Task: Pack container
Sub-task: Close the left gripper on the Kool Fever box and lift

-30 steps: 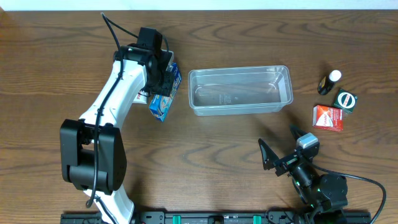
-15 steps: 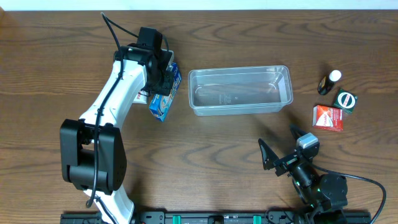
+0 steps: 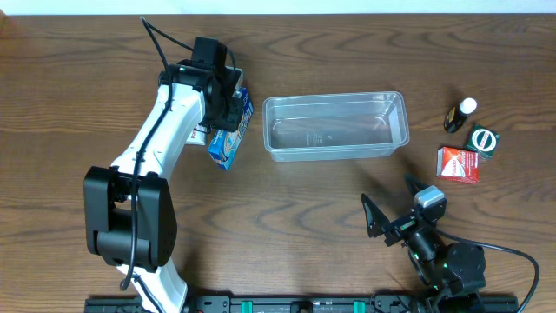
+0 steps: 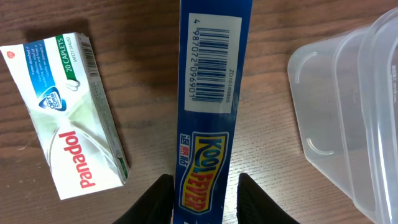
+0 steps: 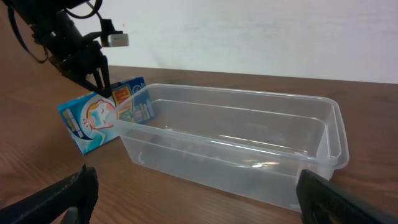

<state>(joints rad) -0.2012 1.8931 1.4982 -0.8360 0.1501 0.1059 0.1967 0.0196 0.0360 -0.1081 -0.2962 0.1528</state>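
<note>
The left jaws [image 4: 205, 194] stand narrow, one finger [image 4: 158, 200] on each long side of a blue box [image 4: 214, 93] that stands on its thin edge on the tabletop [image 3: 287, 200]. The fingers lie close to the box's faces, with a gap at one of them. They only flank it. The face turned up toward the wrist camera carries a barcode and yellow lettering.

Just beside these jaws, on the side away from the tub, a white and green Panadol box [image 4: 68, 118] lies flat on the wood, apart from the blue box and partly under the arm in the overhead view. On the other side of the jaws, near but not touching the blue box, is the container [image 3: 335, 97]. It is a clear tub with rounded corners and a rim, sitting upright on the tabletop with its long side running away from the left jaws. Nothing shows inside it.

The right jaws [image 3: 395, 205] are spread wide and hold nothing, held well above the wood. The container lies ahead of them, apart, with its long wall facing them. Ahead of these jaws and off to their right, past the container's far end, three small things stand close together: a dark bottle with a white cap [image 3: 460, 115], a dark green box with a white mark [image 3: 483, 139], and a red box [image 3: 458, 163], which is the nearest to the jaws.
</note>
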